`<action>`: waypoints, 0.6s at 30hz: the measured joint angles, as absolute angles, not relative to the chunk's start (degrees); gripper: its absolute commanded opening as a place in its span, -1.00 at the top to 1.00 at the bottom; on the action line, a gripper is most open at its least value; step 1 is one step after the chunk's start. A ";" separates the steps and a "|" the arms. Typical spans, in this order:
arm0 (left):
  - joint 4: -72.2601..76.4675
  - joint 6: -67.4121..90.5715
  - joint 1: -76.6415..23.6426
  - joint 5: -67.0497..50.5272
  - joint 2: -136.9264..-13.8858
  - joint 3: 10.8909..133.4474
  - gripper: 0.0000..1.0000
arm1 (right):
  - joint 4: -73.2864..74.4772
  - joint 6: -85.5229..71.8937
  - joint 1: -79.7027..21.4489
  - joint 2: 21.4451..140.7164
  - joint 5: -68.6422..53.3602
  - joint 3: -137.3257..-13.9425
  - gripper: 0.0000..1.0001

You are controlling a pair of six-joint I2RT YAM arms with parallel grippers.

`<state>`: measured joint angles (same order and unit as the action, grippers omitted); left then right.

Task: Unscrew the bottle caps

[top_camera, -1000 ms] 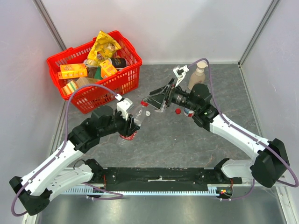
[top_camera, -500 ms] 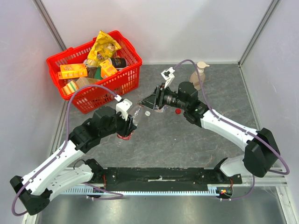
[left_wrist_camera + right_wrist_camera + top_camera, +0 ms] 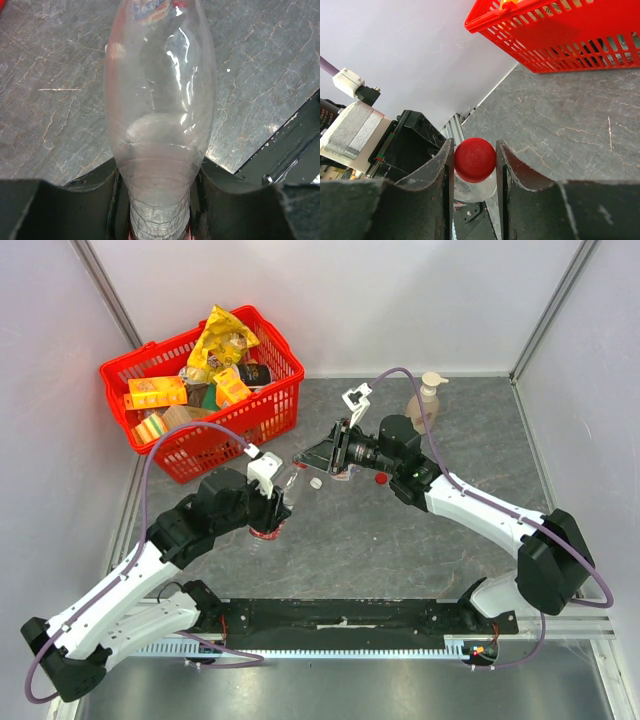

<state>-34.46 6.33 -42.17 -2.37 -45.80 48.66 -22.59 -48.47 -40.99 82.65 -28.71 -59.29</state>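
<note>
A clear bottle (image 3: 160, 100) is held around its middle in my left gripper (image 3: 160, 212), which is shut on it. From above, this bottle (image 3: 286, 486) slants up and to the right from the left gripper (image 3: 272, 516). Its red cap (image 3: 475, 160) sits between the fingers of my right gripper (image 3: 474, 165), which is shut on it; the clear neck (image 3: 476, 189) shows just below. Seen from above, the right gripper (image 3: 303, 462) meets the bottle's top end and the cap shows at its fingertips. A loose white cap (image 3: 316, 482) and a loose red cap (image 3: 380, 478) lie on the table.
A red basket (image 3: 222, 446) full of packets stands at the back left, also visible in the right wrist view as the basket (image 3: 560, 35). A beige pump soap bottle (image 3: 424, 398) stands at the back right. White walls close in the table on three sides.
The right arm moved left to the bottle's top and its gripper went from wide open to shut on the red cap. The left arm kept its hold and barely moved.
</note>
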 measured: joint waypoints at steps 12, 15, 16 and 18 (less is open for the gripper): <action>-34.41 6.24 -42.17 -3.11 -44.16 48.69 0.67 | -26.59 -47.94 -40.99 82.65 -30.76 -58.59 1.00; -34.59 6.02 -42.13 -4.49 -43.13 48.69 0.72 | -30.09 -47.97 -40.99 82.37 -32.42 -57.49 1.00; -34.59 6.02 -42.09 -5.06 -42.74 48.69 0.73 | -30.98 -47.97 -40.99 82.17 -32.97 -57.19 1.00; -34.61 6.04 -42.06 -6.61 -41.89 48.80 0.74 | -33.06 -47.94 -40.99 81.54 -34.20 -56.45 1.00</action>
<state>-34.61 6.04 -42.06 -6.61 -41.89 48.80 -33.06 -47.94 -40.99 81.54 -34.20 -56.45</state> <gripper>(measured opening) 0.461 0.375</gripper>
